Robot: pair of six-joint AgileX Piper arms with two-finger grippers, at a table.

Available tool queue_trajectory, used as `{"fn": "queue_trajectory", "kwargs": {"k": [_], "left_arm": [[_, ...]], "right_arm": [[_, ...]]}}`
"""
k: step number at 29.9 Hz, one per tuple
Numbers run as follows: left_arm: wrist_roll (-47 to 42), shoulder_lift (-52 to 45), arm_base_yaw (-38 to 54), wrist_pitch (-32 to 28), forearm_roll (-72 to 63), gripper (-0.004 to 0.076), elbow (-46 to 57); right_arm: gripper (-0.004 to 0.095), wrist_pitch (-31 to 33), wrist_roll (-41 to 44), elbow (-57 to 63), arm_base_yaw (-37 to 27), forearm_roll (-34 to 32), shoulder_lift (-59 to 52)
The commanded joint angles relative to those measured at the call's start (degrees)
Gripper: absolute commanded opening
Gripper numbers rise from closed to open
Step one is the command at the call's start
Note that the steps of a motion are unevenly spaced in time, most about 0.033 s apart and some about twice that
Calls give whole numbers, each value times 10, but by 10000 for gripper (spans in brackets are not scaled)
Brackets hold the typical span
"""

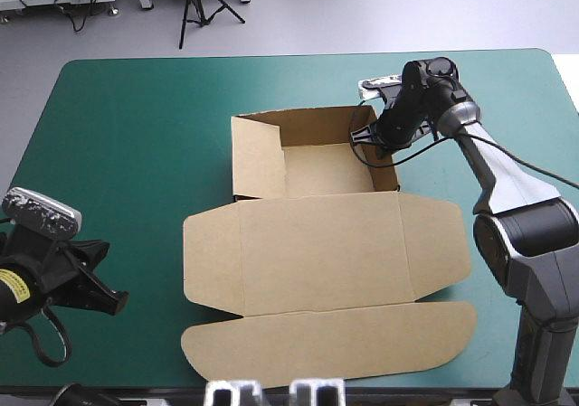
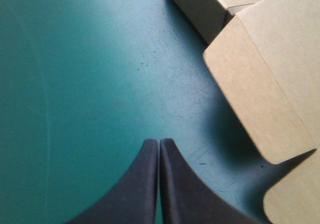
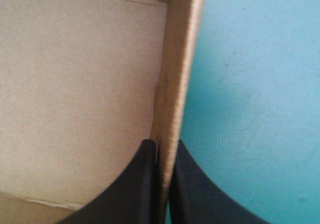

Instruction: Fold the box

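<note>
Board lies closest to us: the tuck flap [image 1: 326, 343] of the box [image 1: 317, 243] sits flat by the near edge of the tabletop [image 1: 127, 135], and behind it the lid [image 1: 321, 270] is spread flat, both side flaps out. At the near left corner the left end effector [image 2: 159, 144] hangs high over bare teal-green cover [image 2: 75, 84]. Its black fingers [image 2: 142, 184] are pressed together on nothing, just beside the lid's left flap.

Farther back, at mid-table, the tray [image 1: 317, 171] stands with its walls up, and the left wall's flap looks folded in over the opening, not tucked. The right end effector [image 3: 161, 145] pinches the right wall [image 3: 175, 59], one finger inside and one outside, all but closed on the board.

We judge the tray nearly formed, with the left flap still to be tucked. The lid is untouched.

The cover looks smooth and matte with faint scuffs. It shows bare on every side of the box, widest toward the left and the far left corner.
</note>
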Motion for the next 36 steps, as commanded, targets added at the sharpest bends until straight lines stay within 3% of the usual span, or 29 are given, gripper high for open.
{"fn": "queue_trajectory", "kwargs": {"k": [1,13,36], "left_arm": [[-6,0,-2,21,0,-6,-12],[-6,0,-2,21,5,-6,-12],[6,0,-2,21,32,-6,-12]], "right_arm": [[-18,12,-12,-19,-3,-46,-27],[-19,12,-20,-66,-77,-68,-34],[-18,12,-45,-74,-363,-64,-26]]}}
